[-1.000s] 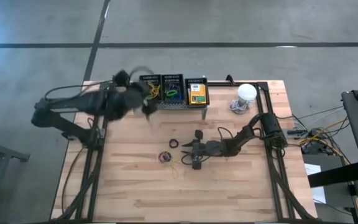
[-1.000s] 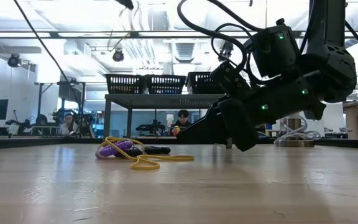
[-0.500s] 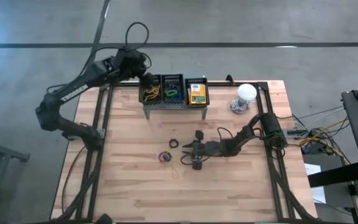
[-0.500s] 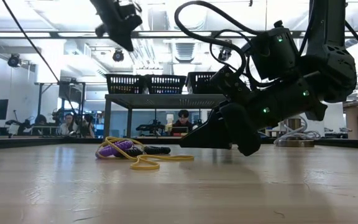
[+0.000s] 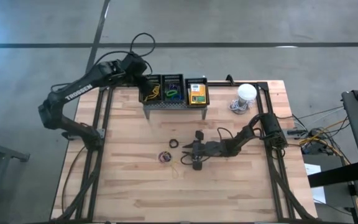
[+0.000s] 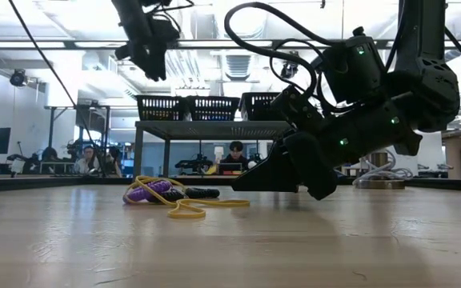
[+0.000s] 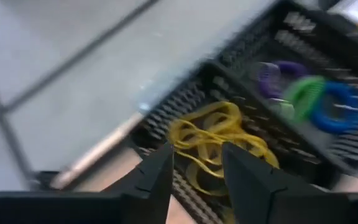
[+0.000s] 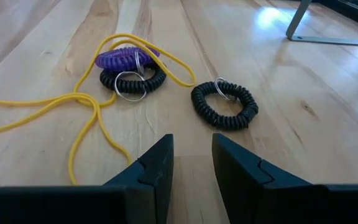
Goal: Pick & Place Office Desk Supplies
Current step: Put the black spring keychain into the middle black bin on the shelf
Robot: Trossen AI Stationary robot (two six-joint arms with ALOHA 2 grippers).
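Since a second ago, the left gripper (image 5: 143,79) has come down over the leftmost bin (image 5: 150,81), fingers now parted and empty above the yellow bands (image 7: 219,140) inside. On the table (image 5: 135,186) remain a yellow loop (image 8: 86,99) trailing lengthwise and three coil bands (image 8: 224,104). The right gripper (image 8: 191,163) hovers before them, fingers slightly open, holding nothing.

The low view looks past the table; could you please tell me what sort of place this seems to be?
Probably an open robotics lab or workshop: long ceiling strip lights, seated people at benches behind, and black mesh baskets on a grey metal stand upon the pale wooden table.
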